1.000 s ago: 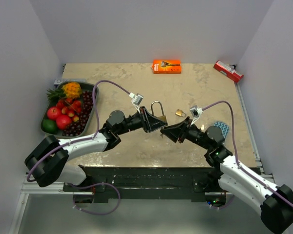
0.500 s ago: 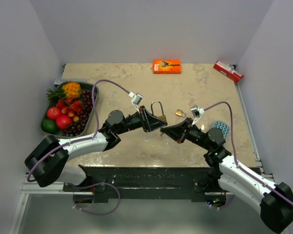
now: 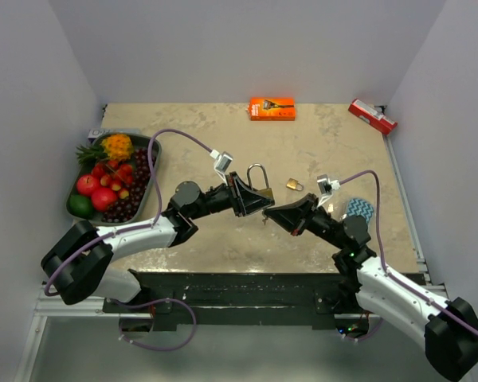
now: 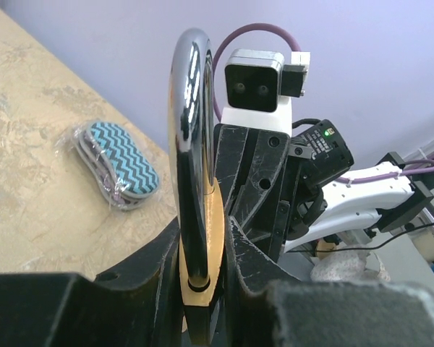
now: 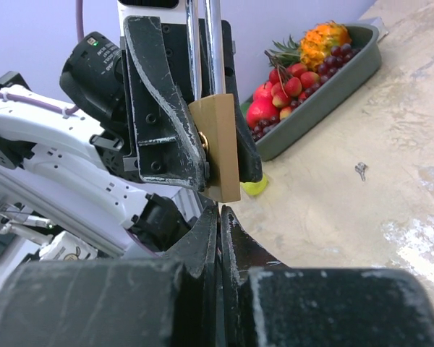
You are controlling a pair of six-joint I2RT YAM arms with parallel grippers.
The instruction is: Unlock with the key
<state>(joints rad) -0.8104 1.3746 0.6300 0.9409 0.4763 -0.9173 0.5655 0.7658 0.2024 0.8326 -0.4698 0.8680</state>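
Left gripper (image 3: pixel 256 199) clamps the brass padlock with steel shackle (image 5: pixel 220 144) upright over the tan table (image 3: pixel 207 135) — right gripper (image 5: pixel 219 215), half open a second ago, now pinched closed just beneath it.

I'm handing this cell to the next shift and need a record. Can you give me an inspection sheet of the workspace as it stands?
Surface: table, beige and mottled.
Job's things: padlock, brass, held upright above the table; key lying on the table.
Clutter: fruit tray at the left; small padlock mid-table; orange box and red pack at the far edge; zigzag pouch at the right.
Grippers: left claw shut on padlock; right claw shut, tips just under the padlock's body.
Cables: a purple cable arcs over each arm, away from the claws.
Surroundings: plain walls on three sides; nothing else seen.
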